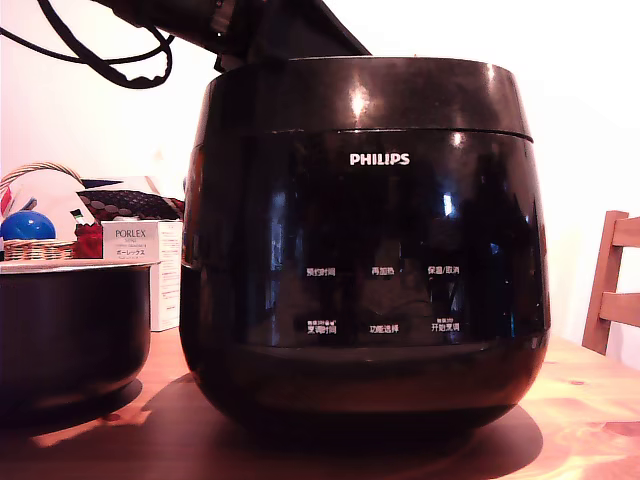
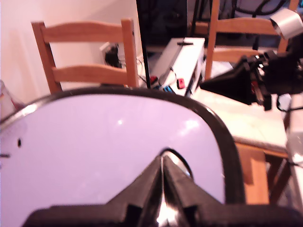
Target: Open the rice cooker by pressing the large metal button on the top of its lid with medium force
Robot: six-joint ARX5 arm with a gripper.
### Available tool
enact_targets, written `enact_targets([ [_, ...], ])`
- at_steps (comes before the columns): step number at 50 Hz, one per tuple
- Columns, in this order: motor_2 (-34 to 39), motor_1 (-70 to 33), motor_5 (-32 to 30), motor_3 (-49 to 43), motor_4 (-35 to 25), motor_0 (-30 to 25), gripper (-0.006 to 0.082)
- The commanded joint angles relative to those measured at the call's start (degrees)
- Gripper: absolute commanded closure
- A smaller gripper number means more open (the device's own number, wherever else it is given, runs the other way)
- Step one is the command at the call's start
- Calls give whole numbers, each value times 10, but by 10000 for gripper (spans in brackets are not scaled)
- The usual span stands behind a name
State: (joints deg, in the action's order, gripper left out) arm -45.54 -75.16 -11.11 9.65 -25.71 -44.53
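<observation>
In the exterior view, the rice cooker (image 1: 365, 250) fills the frame, sitting on the wooden desk (image 1: 590, 410), its lid (image 1: 365, 95) down and seated flush on the body. The arm (image 1: 250, 25) reaches in from above and behind the lid; the end effector itself is hidden behind the lid's edge here, so whether it touches the top cannot be read from this side. A smaller dark pot (image 1: 70, 325) stands apart at the exterior view's left, with a white box (image 1: 145, 265) behind it (neither matters to the press).

In the wrist view, the end effector (image 2: 162, 187) has its two fingers drawn together, no gap between the tips, holding nothing. Directly beneath and ahead of it spreads the lid's glossy top (image 2: 104, 156), washed pale by glare, with a dark curved outline just past the tips that may be the edge of the button (image 2: 182, 163). Wooden chairs (image 2: 85, 52) lie well beyond.

The step in hand looks like the approach or first contact over the button. Next would be a straight, firm downward push with the closed tips centred on the button, then room for the lid to spring up.
</observation>
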Motion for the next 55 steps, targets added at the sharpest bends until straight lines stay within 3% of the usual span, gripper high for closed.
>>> enact_targets([
  [1,49,-42,13,-10,7,2,787],
  [9,31,-26,52,39,7,2,787],
  [25,5,33,53,36,31,4,787],
  [55,5,152,50,-74,108,81,786],
])
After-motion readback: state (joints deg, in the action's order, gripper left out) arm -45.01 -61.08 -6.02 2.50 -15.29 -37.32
